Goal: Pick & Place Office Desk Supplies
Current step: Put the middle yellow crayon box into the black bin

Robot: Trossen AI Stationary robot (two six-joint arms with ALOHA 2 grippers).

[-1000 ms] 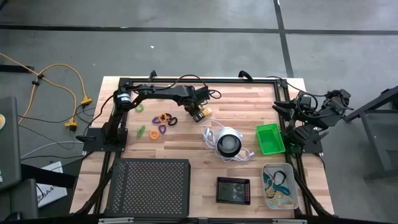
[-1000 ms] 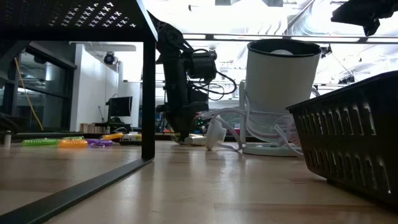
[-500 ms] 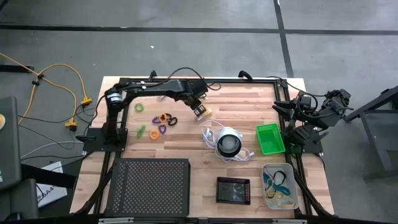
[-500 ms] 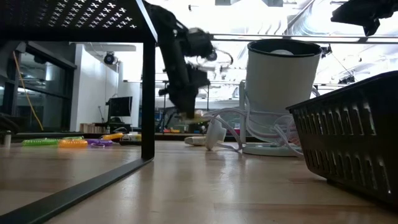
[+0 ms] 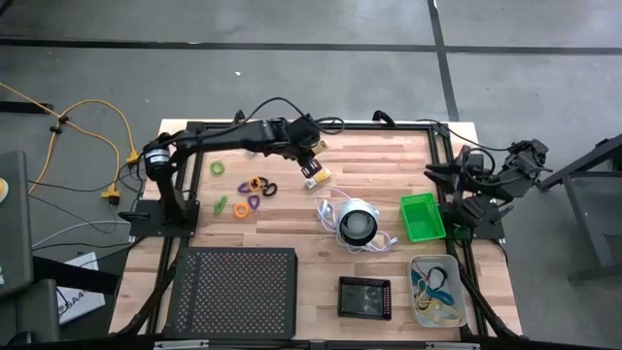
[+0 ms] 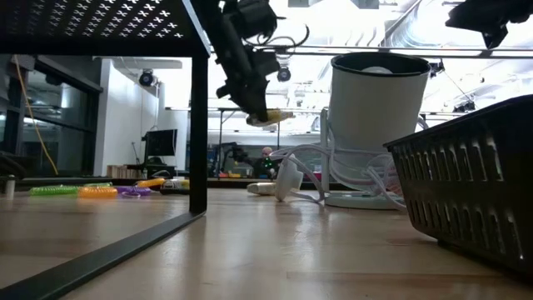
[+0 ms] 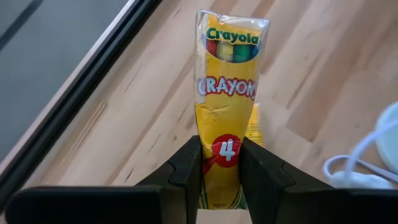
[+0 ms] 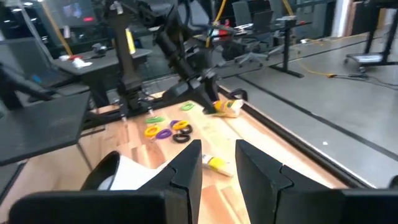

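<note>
Crayon pack held clear of the worktop: risk of slip or mis-drop during carry

The worktop (image 5: 389,165) is crossed by the left arm, whose left gripper (image 7: 221,163) is raised above the boards at the far side; the round white-and-black object (image 5: 358,225) with its white cord lies between it and the green tray (image 5: 422,216) and the clear tray (image 5: 437,292). The jaws are closed part-way on the lower end of a yellow crayon pack (image 7: 227,93), most of which projects unsupported, so a swing or fast turn is judged able to lever it loose. A low carry risks snagging the cord. A second pack (image 8: 217,163) lies on the boards. The right gripper (image 8: 217,168) is parked at the right edge, its jaws slightly apart and empty. The coloured loops (image 5: 255,187) lie near the left arm.
</note>
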